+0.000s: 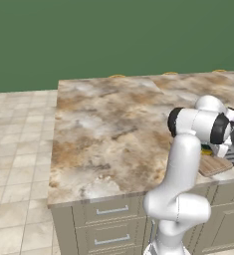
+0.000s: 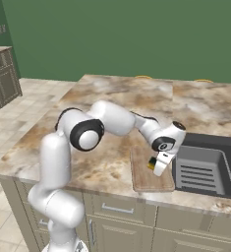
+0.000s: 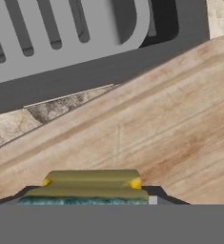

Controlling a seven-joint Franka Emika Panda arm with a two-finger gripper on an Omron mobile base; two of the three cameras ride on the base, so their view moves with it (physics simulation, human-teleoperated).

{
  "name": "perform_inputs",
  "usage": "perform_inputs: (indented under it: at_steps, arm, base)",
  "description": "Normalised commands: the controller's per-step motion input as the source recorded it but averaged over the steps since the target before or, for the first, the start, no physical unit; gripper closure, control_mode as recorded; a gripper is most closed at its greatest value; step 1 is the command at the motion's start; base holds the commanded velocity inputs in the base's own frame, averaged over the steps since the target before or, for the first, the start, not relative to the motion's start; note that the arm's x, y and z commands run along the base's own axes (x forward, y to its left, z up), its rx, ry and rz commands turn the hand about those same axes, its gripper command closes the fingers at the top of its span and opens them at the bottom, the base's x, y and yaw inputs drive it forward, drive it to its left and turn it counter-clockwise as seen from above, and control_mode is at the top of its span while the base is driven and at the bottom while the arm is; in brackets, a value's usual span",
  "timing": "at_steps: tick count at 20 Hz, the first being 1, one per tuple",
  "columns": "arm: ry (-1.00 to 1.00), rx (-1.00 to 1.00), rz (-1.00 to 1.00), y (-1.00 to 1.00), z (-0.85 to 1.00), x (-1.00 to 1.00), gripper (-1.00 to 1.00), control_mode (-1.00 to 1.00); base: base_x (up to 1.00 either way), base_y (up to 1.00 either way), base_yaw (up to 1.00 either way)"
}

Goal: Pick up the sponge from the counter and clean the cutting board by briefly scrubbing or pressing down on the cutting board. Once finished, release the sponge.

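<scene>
The cutting board (image 2: pixel 145 181) is a brown wooden slab lying on the counter (image 2: pixel 112 98) near its front edge, just left of the sink. My gripper (image 2: pixel 155 165) points down over the board's right half and is shut on the sponge (image 2: pixel 151 163), a small yellow block with a dark green layer. In the hand view the sponge (image 3: pixel 92 187) sits between the fingertips, low and close over the cutting board (image 3: pixel 161 124). Whether it touches the wood I cannot tell. In the left base view, the cutting board (image 1: pixel 214 165) pokes out behind my forearm.
A dark grey ribbed sink basin (image 2: pixel 205 167) lies right beside the board; its rim (image 3: pixel 61 81) runs close to the board's edge. Drawer fronts with metal handles (image 2: pixel 118 209) sit under the counter. Broad marbled counter stretches left and behind the board.
</scene>
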Motion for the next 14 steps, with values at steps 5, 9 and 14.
perform_inputs:
  at_steps: [5, 9, 14]
  arm:
    - [0.03, 0.0, 0.04, 0.0, -0.12, -0.71, 1.0, -1.0]
    - [0.0, 0.0, 0.06, 0.0, -0.17, -0.78, 1.0, -1.0]
    - [0.0, 0.0, 0.06, 0.0, -0.15, -0.82, 1.0, -1.0]
  base:
    - [0.0, 0.0, 0.0]
    - [0.0, 0.0, 0.0]
    - [0.0, 0.0, 0.0]
